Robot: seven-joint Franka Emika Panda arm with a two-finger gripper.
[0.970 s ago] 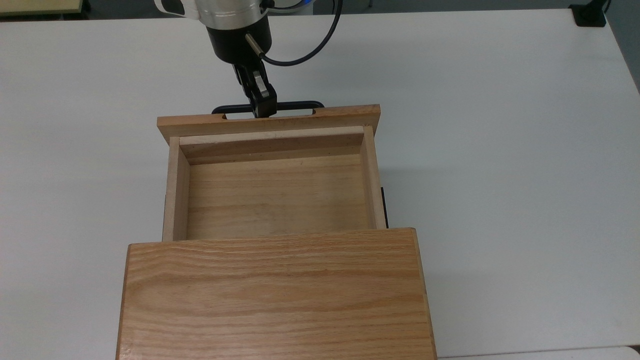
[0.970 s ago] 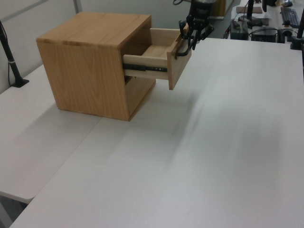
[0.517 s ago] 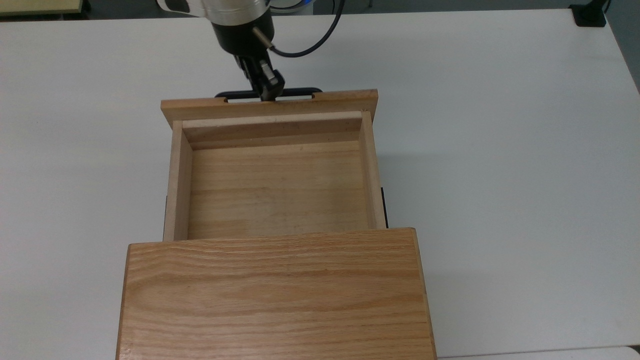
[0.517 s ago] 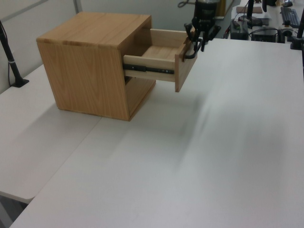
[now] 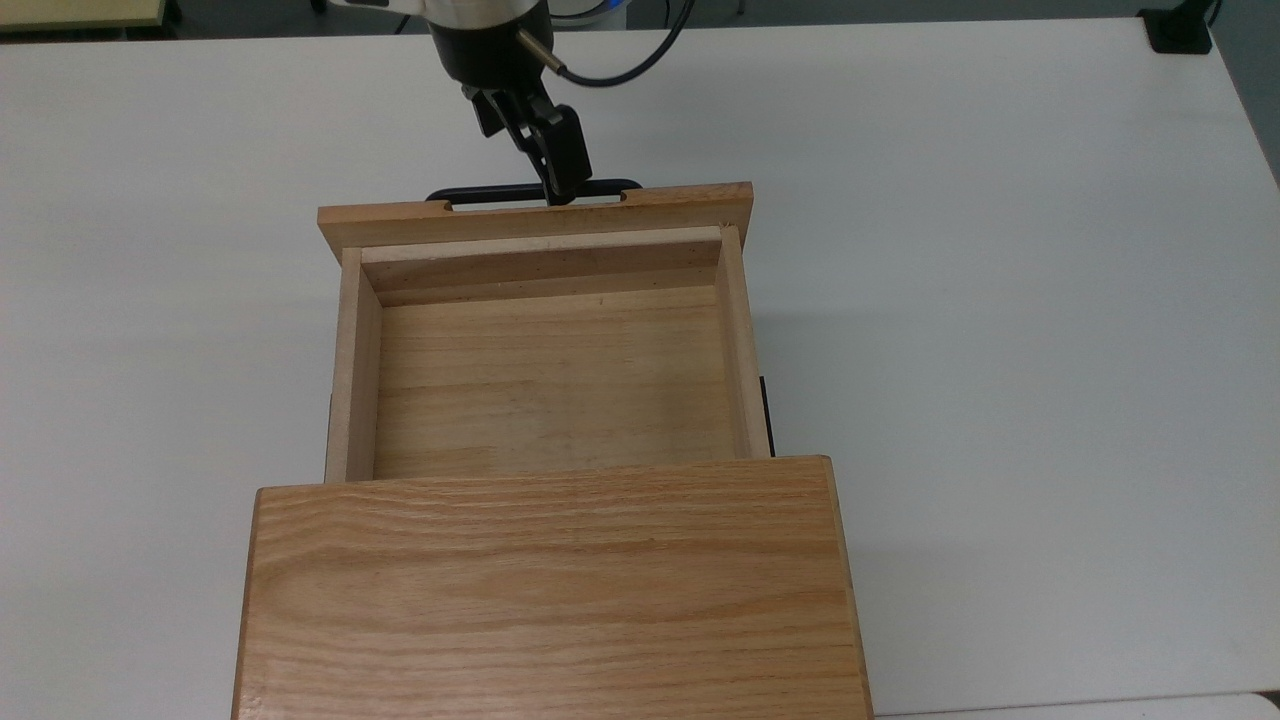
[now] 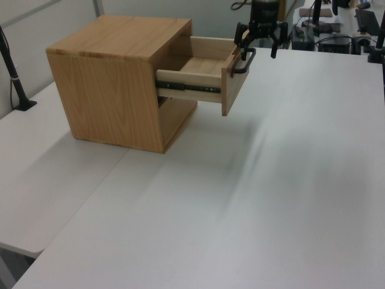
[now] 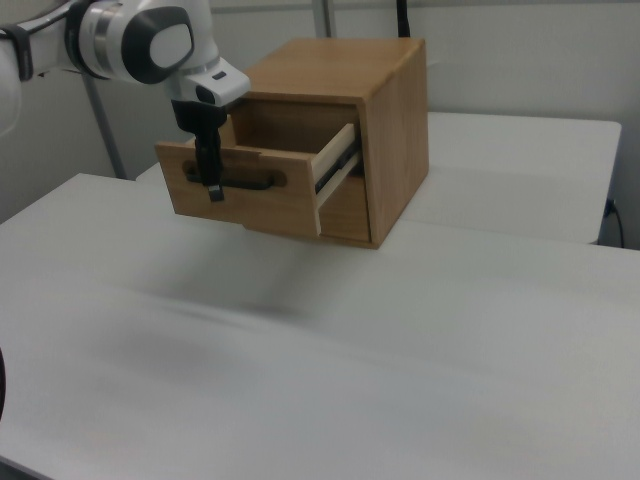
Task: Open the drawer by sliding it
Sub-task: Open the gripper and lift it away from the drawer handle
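I see the drawer [image 5: 545, 370] pulled well out of the cabinet casing [image 5: 548, 590]. Its open box shows bare wood inside, and its front panel faces the top view's upper edge, away from the casing. The slide axis runs top-to-bottom in the top view; the front panel and the black bar handle [image 5: 500, 192] lie crosswise, left-to-right. In the left view the drawer [image 6: 204, 75] juts toward the left view's right, a black slide rail [image 6: 187, 88] showing on its side wall. In the right view the drawer [image 7: 255, 190] points to the right view's left, the handle [image 7: 250, 182] horizontal on the panel.

The gripper [image 5: 553, 165] sits at the handle, right of its middle in the top view. In the left view the gripper [image 6: 260, 43] has its fingers [image 6: 275, 49] spread wide, astride the bar; I read no grasp, though contact with the bar is hard to judge. In the right view the gripper [image 7: 210, 170] hangs vertically in front of the panel.

The casing stands on the white counter [image 5: 1000, 300].
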